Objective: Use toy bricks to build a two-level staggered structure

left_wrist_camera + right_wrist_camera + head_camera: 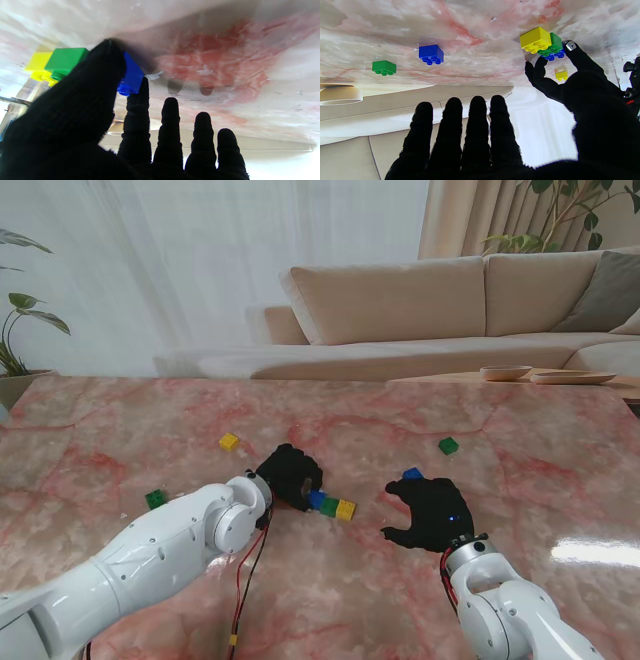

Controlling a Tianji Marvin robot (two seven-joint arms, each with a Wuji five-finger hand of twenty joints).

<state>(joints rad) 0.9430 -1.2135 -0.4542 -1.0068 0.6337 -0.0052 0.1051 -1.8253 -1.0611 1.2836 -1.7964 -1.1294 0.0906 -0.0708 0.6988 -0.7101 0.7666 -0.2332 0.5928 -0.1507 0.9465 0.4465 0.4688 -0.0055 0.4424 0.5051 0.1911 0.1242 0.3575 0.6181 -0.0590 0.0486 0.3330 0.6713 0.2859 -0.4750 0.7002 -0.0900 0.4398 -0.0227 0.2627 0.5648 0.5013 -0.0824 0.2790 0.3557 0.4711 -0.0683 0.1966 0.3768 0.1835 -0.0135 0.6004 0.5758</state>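
Both white arms rise from the near corners of the stand's view, each ending in a black-gloved hand over the pink marble table [120, 430]. My left hand [290, 473] reaches toward the middle of the table and pinches the blue brick [316, 500] at the near end of a short row: its thumb [105, 65] presses one side and the index fingertip [143, 87] touches the other, while the remaining fingers stand spread and clear of the surface. That blue brick sits touching a green brick [329, 506], which touches a yellow brick [345, 509], all three in a line flat on the table, one level high. My right hand [432, 512] hovers just to the right of the row, holding nothing, fingers straight and side by side with the thumb apart. A loose blue brick [412, 474] lies just beyond its fingertips. Farther off, a green brick [448, 446] lies to the right, a yellow brick [229, 442] to the left, and another green brick [155, 499] beside my left forearm.
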